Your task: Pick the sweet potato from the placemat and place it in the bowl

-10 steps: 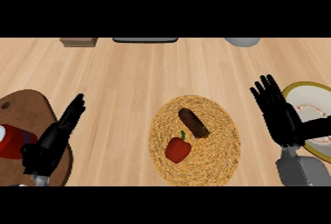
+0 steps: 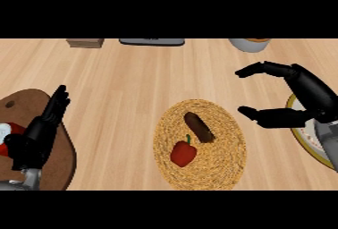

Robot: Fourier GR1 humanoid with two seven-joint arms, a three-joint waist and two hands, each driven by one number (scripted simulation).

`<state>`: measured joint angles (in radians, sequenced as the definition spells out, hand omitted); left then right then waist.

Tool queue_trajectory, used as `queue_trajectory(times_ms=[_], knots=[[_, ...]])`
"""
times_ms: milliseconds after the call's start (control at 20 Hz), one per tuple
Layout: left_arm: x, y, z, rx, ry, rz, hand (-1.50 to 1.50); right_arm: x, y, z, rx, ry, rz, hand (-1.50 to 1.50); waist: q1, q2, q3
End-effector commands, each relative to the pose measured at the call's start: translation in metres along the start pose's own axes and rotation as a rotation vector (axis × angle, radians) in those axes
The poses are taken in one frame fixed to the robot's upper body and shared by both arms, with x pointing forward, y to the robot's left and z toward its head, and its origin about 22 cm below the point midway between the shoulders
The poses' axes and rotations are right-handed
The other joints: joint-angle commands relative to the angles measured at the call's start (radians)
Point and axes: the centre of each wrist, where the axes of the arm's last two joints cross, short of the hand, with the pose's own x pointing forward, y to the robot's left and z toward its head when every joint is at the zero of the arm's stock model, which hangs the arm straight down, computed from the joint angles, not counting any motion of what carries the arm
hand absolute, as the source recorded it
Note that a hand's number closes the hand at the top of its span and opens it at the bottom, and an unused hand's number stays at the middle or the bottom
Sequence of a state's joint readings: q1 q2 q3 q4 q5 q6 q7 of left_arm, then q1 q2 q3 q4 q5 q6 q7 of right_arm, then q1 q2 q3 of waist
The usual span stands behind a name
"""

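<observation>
Nothing is done yet: the sweet potato (image 2: 199, 127) lies on the placemat (image 2: 224, 154) beside a red pepper (image 2: 183, 152); the right hand (image 2: 305, 96) hovers spread and empty just right of the mat; the left hand (image 2: 41, 127) rests released; grasp, carry to the bowl (image 2: 303, 136) remain.

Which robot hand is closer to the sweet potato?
Right. The right hand hangs open just right of the sweet potato; the left hand rests far off at the left edge.
</observation>
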<state>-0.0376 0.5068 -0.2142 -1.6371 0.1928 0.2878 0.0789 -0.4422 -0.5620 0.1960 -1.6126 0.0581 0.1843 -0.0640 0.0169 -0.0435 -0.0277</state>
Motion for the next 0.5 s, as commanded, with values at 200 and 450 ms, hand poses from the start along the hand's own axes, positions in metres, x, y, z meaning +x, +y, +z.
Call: queue_trajectory(times_ms=[200, 450], knots=[[0.001, 0.021, -0.015, 0.143, 0.025, 0.037, 0.0, 0.043, 0.052, 0.032, 0.117, -0.096, 0.588, -1.5, -0.061, 0.029, 0.025], [0.005, 0.028, -0.02, 0.131, 0.01, 0.04, 0.0, 0.08, 0.066, 0.069, 0.066, -0.011, 0.683, -1.5, -0.043, 0.036, 0.027]])
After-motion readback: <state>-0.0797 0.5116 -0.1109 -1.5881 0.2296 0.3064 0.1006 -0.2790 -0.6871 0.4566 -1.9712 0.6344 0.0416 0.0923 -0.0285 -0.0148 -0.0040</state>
